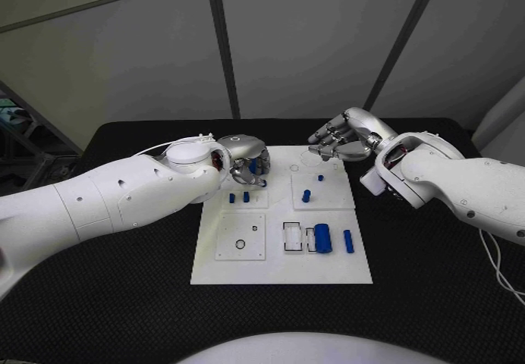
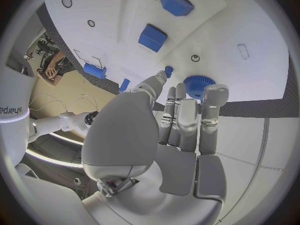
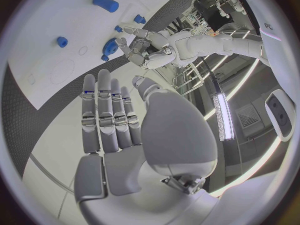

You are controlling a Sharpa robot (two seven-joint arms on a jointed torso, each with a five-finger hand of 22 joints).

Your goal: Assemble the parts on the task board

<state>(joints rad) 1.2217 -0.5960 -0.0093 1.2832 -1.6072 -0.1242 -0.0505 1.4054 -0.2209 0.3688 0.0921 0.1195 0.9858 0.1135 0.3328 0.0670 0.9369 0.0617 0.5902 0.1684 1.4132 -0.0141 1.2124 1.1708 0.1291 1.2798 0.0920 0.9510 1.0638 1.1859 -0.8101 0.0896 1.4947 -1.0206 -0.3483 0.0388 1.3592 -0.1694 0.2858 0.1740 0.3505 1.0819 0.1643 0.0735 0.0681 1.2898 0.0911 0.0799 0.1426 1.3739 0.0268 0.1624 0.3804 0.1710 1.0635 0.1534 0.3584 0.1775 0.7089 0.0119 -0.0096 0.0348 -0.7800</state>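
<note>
The robot's left hand (image 1: 247, 161) works at the far left corner of the white task board (image 1: 282, 269) on the black worktop (image 1: 438, 258), its fingertips (image 2: 212, 92) still partly open around a round blue ridged part (image 2: 199, 85) standing on the board there. Across the board, the right hand (image 1: 341, 138) hovers above the far edge holding nothing, its fingers (image 3: 106, 110) extended side by side and its thumb apart. Other blue parts remain on the plate: two short pegs (image 1: 239, 198) just in front of the left hand, two small pieces (image 1: 309, 196) on the neighbouring raised panel, and a thick cylinder (image 1: 323, 237) beside a slim bar (image 1: 348, 241) toward the near right. A dark ring (image 1: 240, 244) lies on the near left panel.
</note>
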